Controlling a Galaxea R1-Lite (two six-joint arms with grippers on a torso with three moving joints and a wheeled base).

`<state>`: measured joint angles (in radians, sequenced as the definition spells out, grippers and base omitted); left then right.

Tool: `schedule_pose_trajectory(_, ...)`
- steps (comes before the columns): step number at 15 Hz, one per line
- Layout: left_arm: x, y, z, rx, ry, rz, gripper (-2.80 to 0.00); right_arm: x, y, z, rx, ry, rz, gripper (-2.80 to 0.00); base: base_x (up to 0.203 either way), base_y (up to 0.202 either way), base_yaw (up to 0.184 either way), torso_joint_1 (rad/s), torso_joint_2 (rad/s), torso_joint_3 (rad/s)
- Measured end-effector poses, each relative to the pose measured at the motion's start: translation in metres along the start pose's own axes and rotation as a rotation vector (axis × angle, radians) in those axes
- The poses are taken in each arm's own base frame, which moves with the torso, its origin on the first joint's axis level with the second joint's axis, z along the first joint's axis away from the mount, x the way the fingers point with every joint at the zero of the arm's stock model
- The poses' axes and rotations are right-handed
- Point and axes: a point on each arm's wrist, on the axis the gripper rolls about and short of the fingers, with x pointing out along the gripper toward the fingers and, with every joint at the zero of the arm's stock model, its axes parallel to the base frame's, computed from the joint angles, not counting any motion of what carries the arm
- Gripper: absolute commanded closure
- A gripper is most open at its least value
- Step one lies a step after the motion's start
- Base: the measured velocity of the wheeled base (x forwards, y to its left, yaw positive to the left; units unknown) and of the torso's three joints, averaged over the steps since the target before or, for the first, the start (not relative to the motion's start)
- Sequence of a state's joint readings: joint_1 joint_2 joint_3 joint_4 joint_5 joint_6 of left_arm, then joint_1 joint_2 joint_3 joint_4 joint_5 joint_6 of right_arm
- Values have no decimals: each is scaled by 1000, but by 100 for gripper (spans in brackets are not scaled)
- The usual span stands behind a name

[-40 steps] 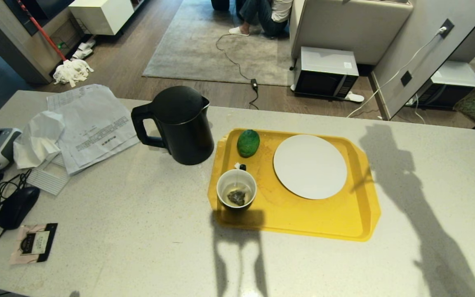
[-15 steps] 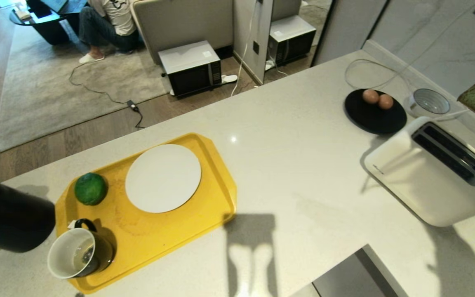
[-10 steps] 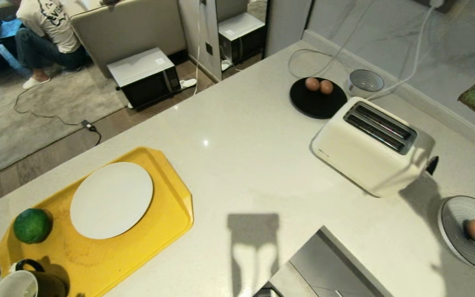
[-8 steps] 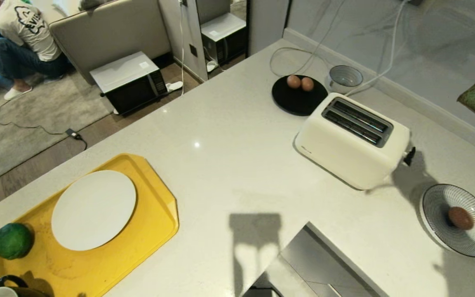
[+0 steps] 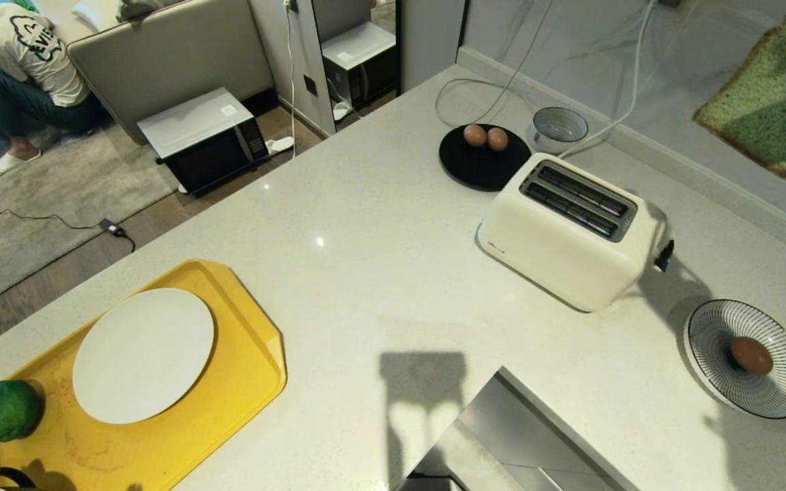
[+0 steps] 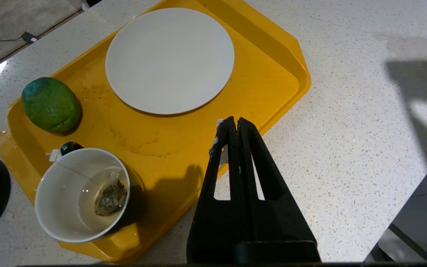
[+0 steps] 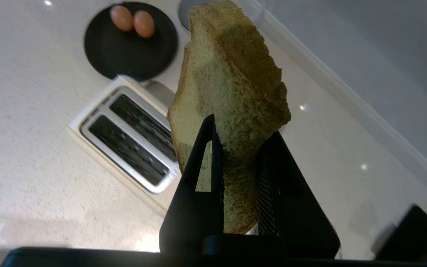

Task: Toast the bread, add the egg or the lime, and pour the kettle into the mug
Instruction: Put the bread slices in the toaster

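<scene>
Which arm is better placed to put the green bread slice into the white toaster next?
Right. The right gripper already clamps the pale green bread slice above the white two-slot toaster. The left gripper is shut and empty over the yellow plastic tray, far off.

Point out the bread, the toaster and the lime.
bread [image 7: 232,92], right wrist view, on the pale face of the slice above the gripper fingers.
toaster [image 5: 557,252], head view, on its white side wall below the slots.
lime [image 6: 50,104], left wrist view, on the middle of its green skin.
</scene>
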<state>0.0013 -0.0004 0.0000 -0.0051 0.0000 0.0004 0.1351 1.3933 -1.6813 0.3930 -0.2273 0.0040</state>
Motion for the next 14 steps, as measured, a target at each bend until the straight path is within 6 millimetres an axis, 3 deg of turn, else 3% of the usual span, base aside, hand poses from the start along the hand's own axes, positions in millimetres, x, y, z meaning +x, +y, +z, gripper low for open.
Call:
schedule_pose_trajectory(6,0,0,0,0,0,0,0,42,12,-11,-81,20,82,0,0,0,0,0,0,0)
schedule_pose_trajectory(14,0,0,0,0,1,0,0,74,29,-32,-130,-3,167,0,0,0,0,0,0,0)
